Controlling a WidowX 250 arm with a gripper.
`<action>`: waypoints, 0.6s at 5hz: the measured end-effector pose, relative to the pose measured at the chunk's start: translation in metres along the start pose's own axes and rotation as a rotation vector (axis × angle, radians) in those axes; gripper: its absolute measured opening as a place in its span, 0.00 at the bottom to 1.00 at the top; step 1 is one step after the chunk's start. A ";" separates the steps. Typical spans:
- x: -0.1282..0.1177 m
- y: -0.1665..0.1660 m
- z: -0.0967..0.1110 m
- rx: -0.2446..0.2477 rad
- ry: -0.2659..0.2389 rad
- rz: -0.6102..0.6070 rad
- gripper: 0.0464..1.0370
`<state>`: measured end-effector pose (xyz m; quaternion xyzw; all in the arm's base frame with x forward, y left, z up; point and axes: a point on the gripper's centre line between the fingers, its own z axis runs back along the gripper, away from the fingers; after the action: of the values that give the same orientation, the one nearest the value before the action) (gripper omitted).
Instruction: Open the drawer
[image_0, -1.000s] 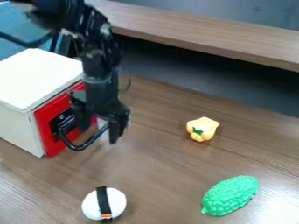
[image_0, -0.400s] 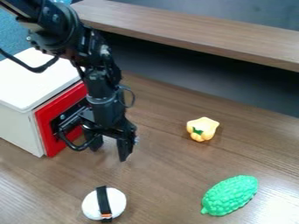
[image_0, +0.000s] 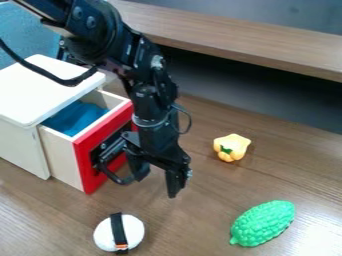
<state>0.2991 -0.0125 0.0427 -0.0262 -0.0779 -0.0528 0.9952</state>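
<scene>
Two fingers of the black gripper (image_0: 157, 185) were held apart, one seemingly hooked inside the loop of the black handle (image_0: 115, 178). That stiff loop was judged the right hold: it could be pulled without being pinched, though a slip off its curved end was possible. Behind it, the drawer (image_0: 87, 172) was seen partly out of the white cabinet (image_0: 40, 80) at the left of the view, with blue cloth (image_0: 77, 117) held inside. It was judged light and rigid, easily slid if drawn straight, but apt to be jammed if pulled askew. Farther out on the table (image_0: 214, 215), a black-banded white toy (image_0: 135, 231), a yellow toy pepper (image_0: 234, 144) and a bumpy green toy (image_0: 264, 222) were seen, only the last two well apart from the drawer.
</scene>
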 end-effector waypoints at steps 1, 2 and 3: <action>0.000 -0.010 0.006 0.006 -0.017 -0.021 0.96; -0.002 -0.021 0.009 -0.001 -0.011 -0.056 0.96; -0.001 -0.030 0.014 -0.014 -0.023 -0.077 0.96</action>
<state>0.2930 -0.0417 0.0576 -0.0308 -0.0898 -0.0914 0.9913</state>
